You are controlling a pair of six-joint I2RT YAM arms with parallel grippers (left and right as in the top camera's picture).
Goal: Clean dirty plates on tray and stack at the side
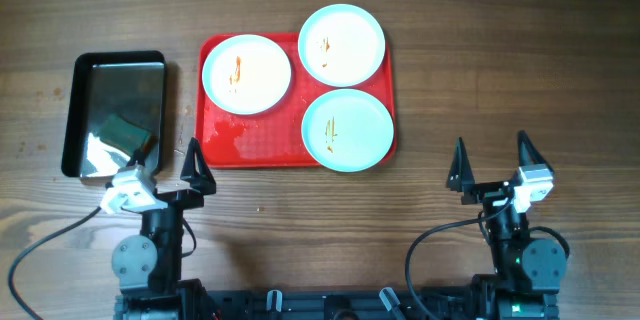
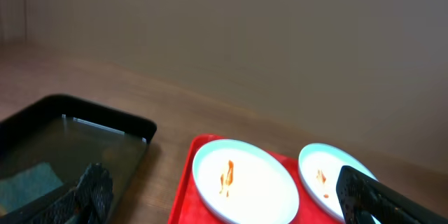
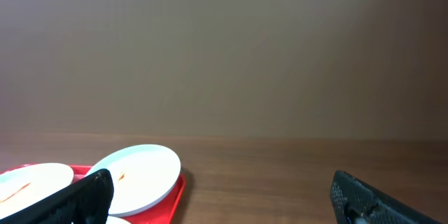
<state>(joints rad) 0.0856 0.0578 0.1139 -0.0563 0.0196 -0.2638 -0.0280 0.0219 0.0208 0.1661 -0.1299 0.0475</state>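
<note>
Three pale mint-green plates lie on the red tray (image 1: pixel 262 142). One is at the tray's back left (image 1: pixel 246 73), one at the back right (image 1: pixel 342 44), one at the front right (image 1: pixel 347 129). Each carries a small orange-brown sauce streak. My left gripper (image 1: pixel 168 155) is open and empty, near the tray's front left corner. In the left wrist view (image 2: pixel 227 194) two plates (image 2: pixel 245 182) (image 2: pixel 318 171) lie ahead of it. My right gripper (image 1: pixel 490 145) is open and empty over bare table, right of the tray. In the right wrist view (image 3: pixel 224 199) plates show at the left.
A black glossy pan (image 1: pixel 115 70) stands left of the tray with a green sponge (image 1: pixel 125 132) in it; it also shows in the left wrist view (image 2: pixel 77 129). The wooden table (image 1: pixel 520 60) spreads to the right of the tray.
</note>
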